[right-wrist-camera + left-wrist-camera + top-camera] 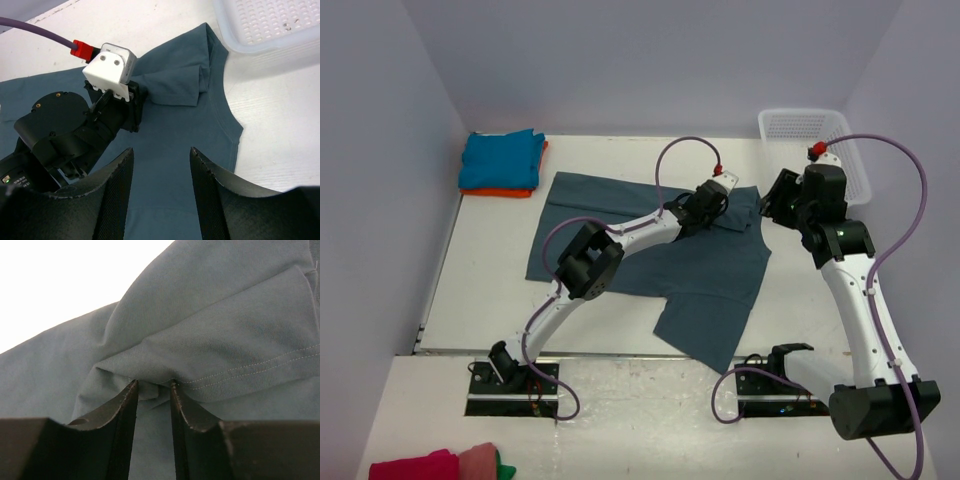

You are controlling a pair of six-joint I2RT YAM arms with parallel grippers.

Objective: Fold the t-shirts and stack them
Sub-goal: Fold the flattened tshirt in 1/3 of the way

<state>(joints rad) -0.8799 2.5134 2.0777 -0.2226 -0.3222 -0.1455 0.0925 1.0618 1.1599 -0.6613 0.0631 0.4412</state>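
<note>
The large slate-blue t-shirt (710,280) lies spread over the middle of the white table. My left gripper (724,208) reaches to its far right part and is part open at a bunched fold of the cloth near a stitched hem (152,388). In the right wrist view the left gripper (134,107) sits at a folded-over sleeve (175,85). My right gripper (773,206) is open and empty, hovering well above the shirt near its right edge (161,152). The turquoise t-shirt (500,158) lies folded on the orange t-shirt (505,192) at the far left.
A white plastic mesh basket (802,124) stands at the far right corner, close to my right gripper; its rim also shows in the right wrist view (235,42). Red and pink cloths (440,465) lie on the lower shelf at the near left.
</note>
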